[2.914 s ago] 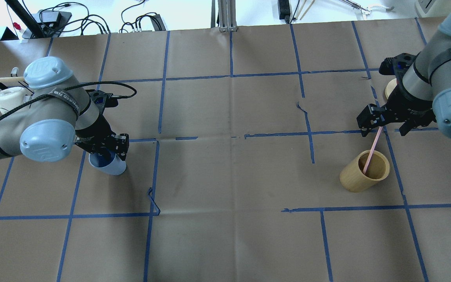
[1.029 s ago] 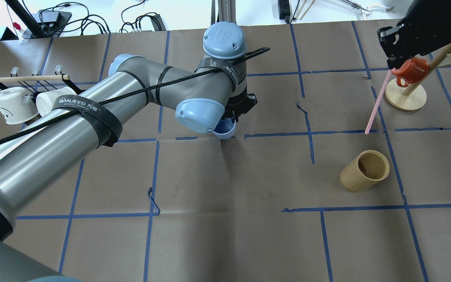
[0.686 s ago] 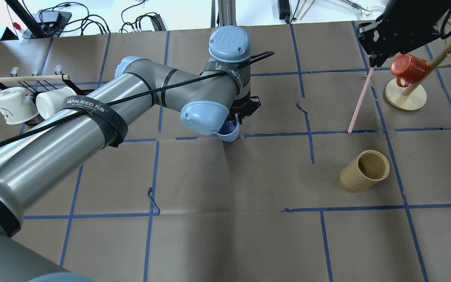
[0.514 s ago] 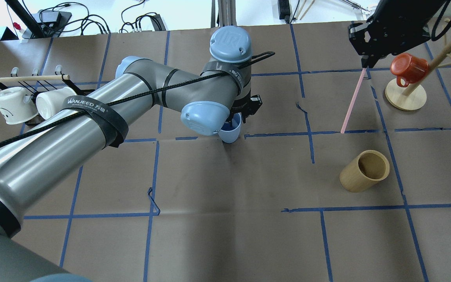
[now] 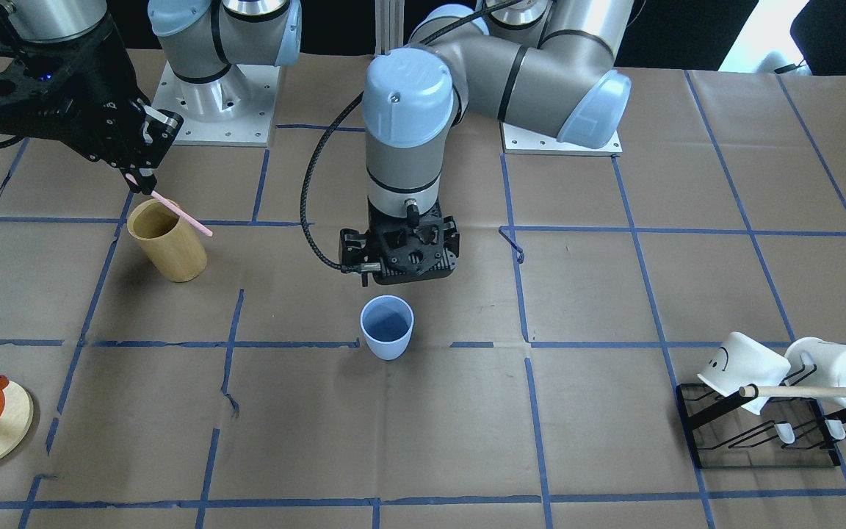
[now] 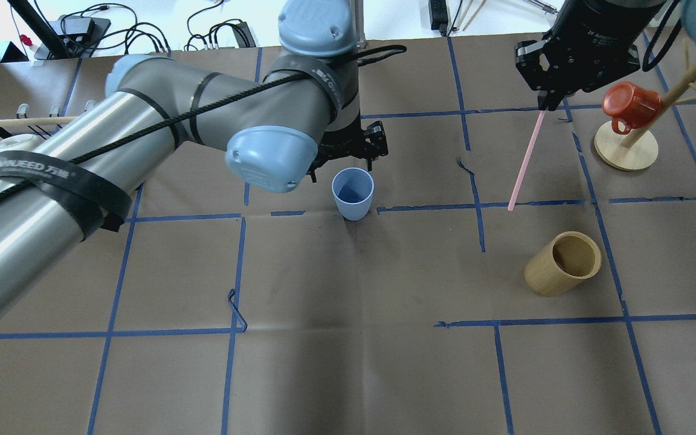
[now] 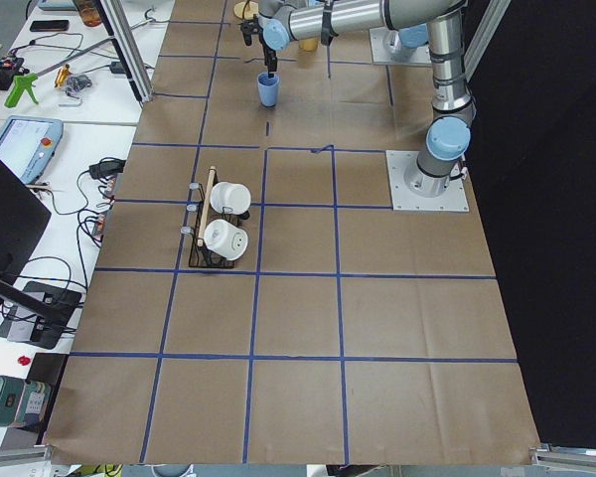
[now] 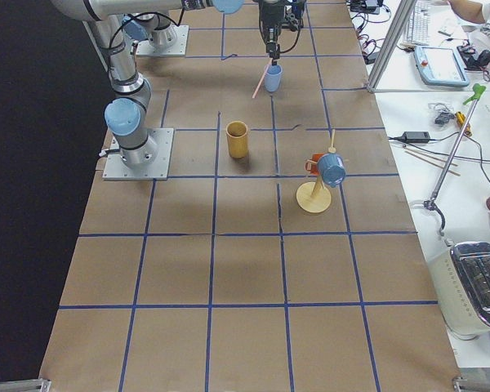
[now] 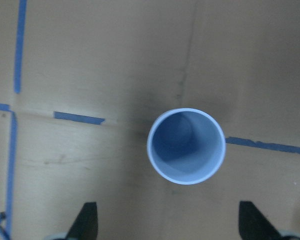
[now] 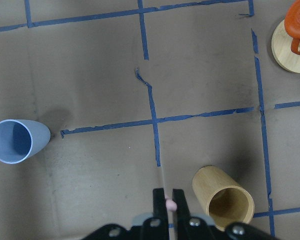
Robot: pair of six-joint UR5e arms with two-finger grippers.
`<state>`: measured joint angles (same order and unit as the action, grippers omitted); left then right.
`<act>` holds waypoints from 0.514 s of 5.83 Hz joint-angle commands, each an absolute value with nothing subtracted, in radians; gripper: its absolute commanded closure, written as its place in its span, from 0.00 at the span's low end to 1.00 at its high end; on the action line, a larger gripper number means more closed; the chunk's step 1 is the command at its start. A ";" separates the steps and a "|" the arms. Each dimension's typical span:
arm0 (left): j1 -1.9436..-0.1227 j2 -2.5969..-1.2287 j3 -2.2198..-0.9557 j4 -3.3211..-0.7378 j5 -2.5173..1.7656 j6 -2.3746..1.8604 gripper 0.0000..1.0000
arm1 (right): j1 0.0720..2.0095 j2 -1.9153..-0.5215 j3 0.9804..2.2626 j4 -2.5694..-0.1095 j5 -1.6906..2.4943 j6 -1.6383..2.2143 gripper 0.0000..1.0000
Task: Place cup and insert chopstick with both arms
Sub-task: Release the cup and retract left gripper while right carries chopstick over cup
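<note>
A light blue cup (image 6: 353, 193) stands upright on the table's middle, also seen in the front view (image 5: 387, 327) and the left wrist view (image 9: 186, 146). My left gripper (image 5: 399, 268) hangs above and just behind it, open and empty; its fingertips (image 9: 87, 222) sit wide of the cup. My right gripper (image 6: 544, 103) is shut on a pink chopstick (image 6: 524, 160) that hangs slanted in the air, beyond the bamboo holder (image 6: 563, 263). In the right wrist view the gripper (image 10: 169, 200) pinches the chopstick, with the holder (image 10: 222, 197) to its right and the cup (image 10: 12, 141) at far left.
A mug tree with a red mug (image 6: 629, 106) on a round wooden base (image 6: 626, 151) stands at the far right. A black rack with two white cups (image 5: 761, 426) sits on the robot's left side. Blue tape lines grid the brown paper.
My left gripper has let go of the blue cup and pulled back; the cup now stands alone on the table. My right gripper has lifted the chopstick out of the holder and carried it forward.
</note>
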<state>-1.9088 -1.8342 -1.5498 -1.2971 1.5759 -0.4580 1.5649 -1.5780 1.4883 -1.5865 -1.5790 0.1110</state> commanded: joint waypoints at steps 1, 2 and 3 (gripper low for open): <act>-1.777 -1.659 -1.548 -1.511 1.569 -0.166 0.02 | 1.574 -1.577 1.489 -1.586 -1.575 0.123 0.92; -1.723 -1.594 -1.548 -1.555 1.568 -0.032 0.02 | 1.580 -1.577 1.489 -1.588 -1.577 0.124 0.92; -1.682 -1.551 -1.551 -1.572 1.566 -0.002 0.02 | 1.586 -1.577 1.486 -1.589 -1.575 0.138 0.92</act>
